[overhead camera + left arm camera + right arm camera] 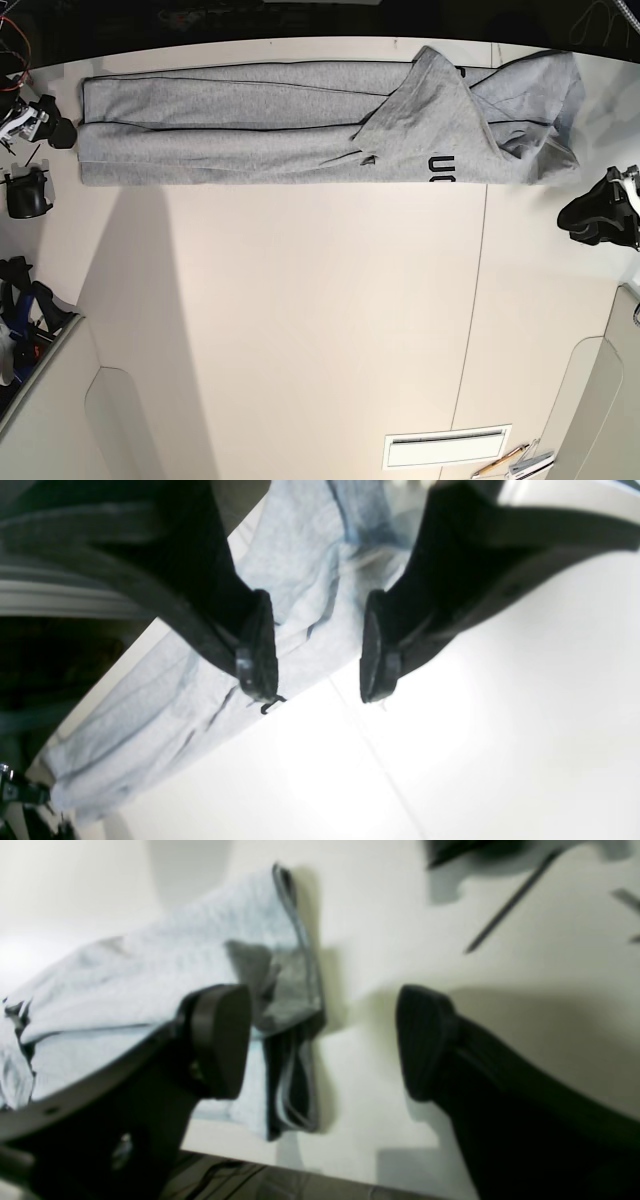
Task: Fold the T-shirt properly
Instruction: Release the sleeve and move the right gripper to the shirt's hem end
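Observation:
The grey T-shirt lies in a long folded strip along the table's far side. One part is turned over at its right end, where black letters show. My left gripper is open and empty, high above the table. In the base view it is off the shirt's right end. My right gripper is open and empty, its jaws either side of the shirt's dark-seamed end. In the base view it is at the shirt's left end.
The white table has a seam running front to back. A white slot plate and pens lie at the front right. The table's edge is close under my right gripper. Cables and gear sit at the left.

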`<state>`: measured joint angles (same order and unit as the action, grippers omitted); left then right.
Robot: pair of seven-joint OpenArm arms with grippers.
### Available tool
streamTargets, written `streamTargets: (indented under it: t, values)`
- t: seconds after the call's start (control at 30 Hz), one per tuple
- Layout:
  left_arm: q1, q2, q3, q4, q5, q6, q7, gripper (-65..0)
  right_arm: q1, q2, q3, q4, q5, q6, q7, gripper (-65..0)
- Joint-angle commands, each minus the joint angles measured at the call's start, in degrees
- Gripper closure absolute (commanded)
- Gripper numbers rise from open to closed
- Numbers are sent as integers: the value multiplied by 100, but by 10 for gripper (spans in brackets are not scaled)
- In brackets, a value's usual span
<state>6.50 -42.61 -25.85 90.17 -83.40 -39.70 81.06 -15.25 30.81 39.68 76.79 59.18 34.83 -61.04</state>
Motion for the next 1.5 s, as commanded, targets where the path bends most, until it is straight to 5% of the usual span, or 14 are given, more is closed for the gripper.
streamTargets:
  t: [0.0, 0.2, 0.67, 0.73, 0.97, 1.47]
  values:
    - [-72, -116, -59, -26, -160, -30, -106, -306, 26, 109, -42, 66, 125, 59, 79, -445]
    - [-72, -118, -59, -385, -160, -30, -106, -306, 28, -94, -704, 66, 61, 57, 127, -445]
    - [-72, -116, -76, -398, -160, -30, -106, -305, 28, -433, -745, 68, 63, 59, 144, -441]
    - [-74, -116, -120, -398, -160, -30, -106, -305, 28, -433, -745, 68, 61, 57, 144, -383]
    - [-74, -116, -599, -398, -160, -30, -106, -305, 28, -431, -745, 66, -398, 55, 433, 0]
    - [765, -79, -1657, -400, -160, -30, -106, -305, 365, -374, -374, 103, -520, 52, 595, 0]
